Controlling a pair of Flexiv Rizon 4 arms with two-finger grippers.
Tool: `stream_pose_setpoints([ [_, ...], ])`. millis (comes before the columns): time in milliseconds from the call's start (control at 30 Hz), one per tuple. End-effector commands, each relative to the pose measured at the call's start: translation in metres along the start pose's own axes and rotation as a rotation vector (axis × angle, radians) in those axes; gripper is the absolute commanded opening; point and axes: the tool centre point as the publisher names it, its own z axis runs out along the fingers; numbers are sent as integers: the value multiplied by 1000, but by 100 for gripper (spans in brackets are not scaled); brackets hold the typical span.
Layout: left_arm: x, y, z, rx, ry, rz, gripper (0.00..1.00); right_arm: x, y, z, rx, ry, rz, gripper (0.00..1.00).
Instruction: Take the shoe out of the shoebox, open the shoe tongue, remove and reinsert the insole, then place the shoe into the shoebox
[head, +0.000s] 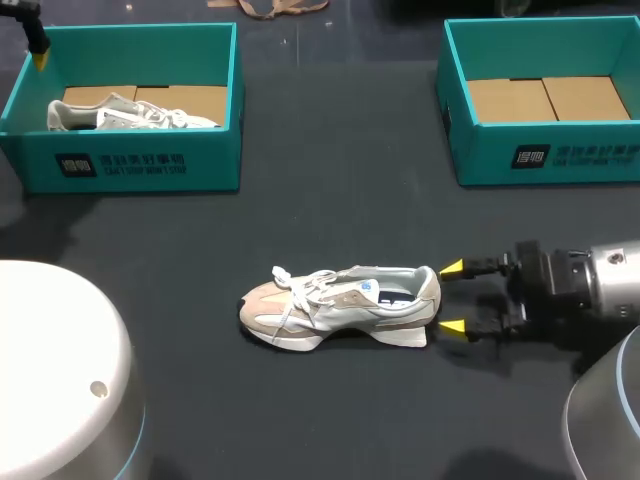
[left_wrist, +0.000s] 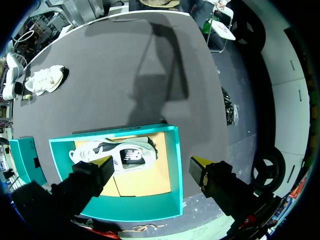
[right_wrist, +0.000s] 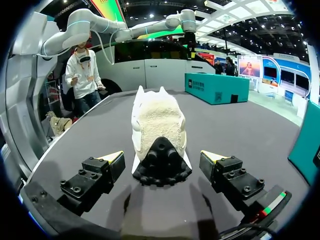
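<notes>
A beige and white shoe (head: 340, 305) lies on its sole in the middle of the dark table, toe to the left, heel to the right. My right gripper (head: 452, 297) is open at the heel, one yellow tip on each side of it. The right wrist view shows the heel (right_wrist: 159, 125) just ahead, between the open fingers (right_wrist: 107, 165), which do not touch it. My left gripper (left_wrist: 152, 164) hangs open high above the left teal shoebox (left_wrist: 172, 170), which holds a second shoe (left_wrist: 117, 155). In the head view this box (head: 130, 165) is at the back left.
A second teal shoebox (head: 540, 155) stands at the back right with only cardboard on its bottom. A white rounded robot base (head: 60, 370) fills the front left corner. Bare table lies between the two boxes and around the shoe.
</notes>
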Motion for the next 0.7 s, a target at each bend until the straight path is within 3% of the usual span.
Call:
stream_pose_setpoints([
  [33, 0, 0, 0, -1, 1, 1, 100, 1, 1, 7, 9, -15, 10, 100],
  [700, 0, 0, 0, -1, 1, 1, 100, 2, 2, 36, 25, -2, -17, 100],
])
